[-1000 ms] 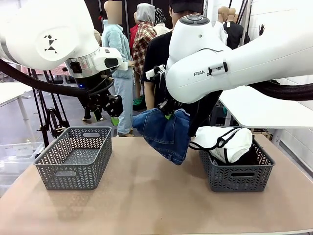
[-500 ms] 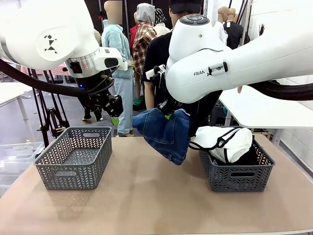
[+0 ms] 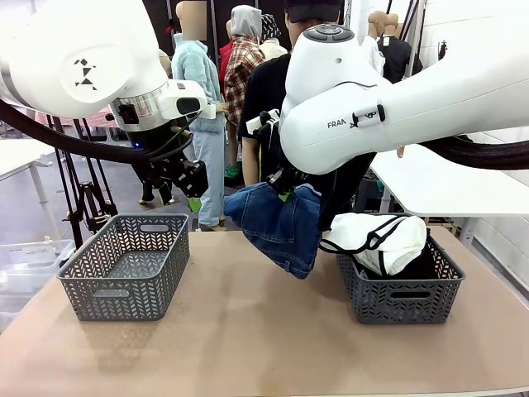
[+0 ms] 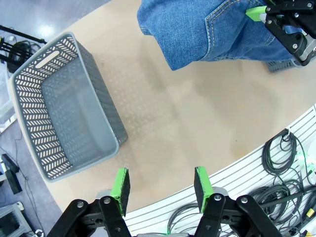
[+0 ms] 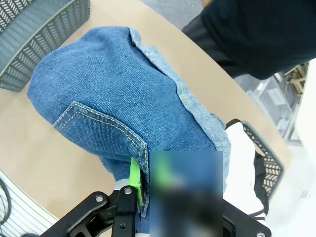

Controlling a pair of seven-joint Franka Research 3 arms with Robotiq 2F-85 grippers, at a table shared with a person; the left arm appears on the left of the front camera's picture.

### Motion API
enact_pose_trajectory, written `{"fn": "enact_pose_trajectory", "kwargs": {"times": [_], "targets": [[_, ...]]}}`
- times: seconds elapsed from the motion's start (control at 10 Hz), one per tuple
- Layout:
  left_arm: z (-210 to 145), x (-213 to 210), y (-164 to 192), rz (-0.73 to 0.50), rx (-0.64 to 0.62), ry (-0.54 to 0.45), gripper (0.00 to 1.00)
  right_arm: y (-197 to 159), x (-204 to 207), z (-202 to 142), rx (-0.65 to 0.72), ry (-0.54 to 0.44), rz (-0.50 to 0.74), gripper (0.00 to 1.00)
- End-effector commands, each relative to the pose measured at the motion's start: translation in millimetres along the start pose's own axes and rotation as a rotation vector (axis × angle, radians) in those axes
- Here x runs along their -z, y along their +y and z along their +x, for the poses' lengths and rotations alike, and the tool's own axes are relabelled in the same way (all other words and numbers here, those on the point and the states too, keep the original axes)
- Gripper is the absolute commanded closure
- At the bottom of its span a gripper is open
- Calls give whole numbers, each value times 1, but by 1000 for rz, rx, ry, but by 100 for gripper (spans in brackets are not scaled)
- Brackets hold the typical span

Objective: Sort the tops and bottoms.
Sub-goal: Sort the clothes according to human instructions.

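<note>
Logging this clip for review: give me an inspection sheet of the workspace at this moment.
Surface: tan table, bare between baskets.
Job's things: denim garment hanging above the table; white top with black trim over a black top in the right basket; left basket holds nothing.
Clutter: nothing seen.
Grippers: right gripper shut on the denim garment; left gripper open, holding nothing.
Cables: black bundles beyond the table edge.
Surroundings: person at far side.
</note>
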State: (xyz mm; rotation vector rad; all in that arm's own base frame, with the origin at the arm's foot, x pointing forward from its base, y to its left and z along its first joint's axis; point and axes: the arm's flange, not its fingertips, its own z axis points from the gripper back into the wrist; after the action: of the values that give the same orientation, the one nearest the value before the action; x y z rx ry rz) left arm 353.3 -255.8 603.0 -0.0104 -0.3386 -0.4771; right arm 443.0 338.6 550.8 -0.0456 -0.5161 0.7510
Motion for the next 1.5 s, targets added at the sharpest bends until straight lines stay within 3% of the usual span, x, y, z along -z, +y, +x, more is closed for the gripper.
{"fn": "enact_pose_trajectory", "kwargs": {"times": [0.0,0.3,0.6,0.9,1.1,1.4], "targets": [[-4,0,2,-10,-9,1,32,0,0,0,0,0,0,100],[-4,0,2,-10,-9,1,32,-29,-66,-4,114,-65,-56,100],[-4,0,2,-10,-9,1,32,-64,-137,-18,230,-163,-217,100],[-4,0,2,-10,-9,1,32,-119,-177,-53,407,-177,-391,100],[-4,0,2,-10,-9,1,32,-139,-191,-82,513,-160,-442,100],[-4,0,2,-10,-9,1,32,-161,-157,-107,567,-57,-462,100]]}}
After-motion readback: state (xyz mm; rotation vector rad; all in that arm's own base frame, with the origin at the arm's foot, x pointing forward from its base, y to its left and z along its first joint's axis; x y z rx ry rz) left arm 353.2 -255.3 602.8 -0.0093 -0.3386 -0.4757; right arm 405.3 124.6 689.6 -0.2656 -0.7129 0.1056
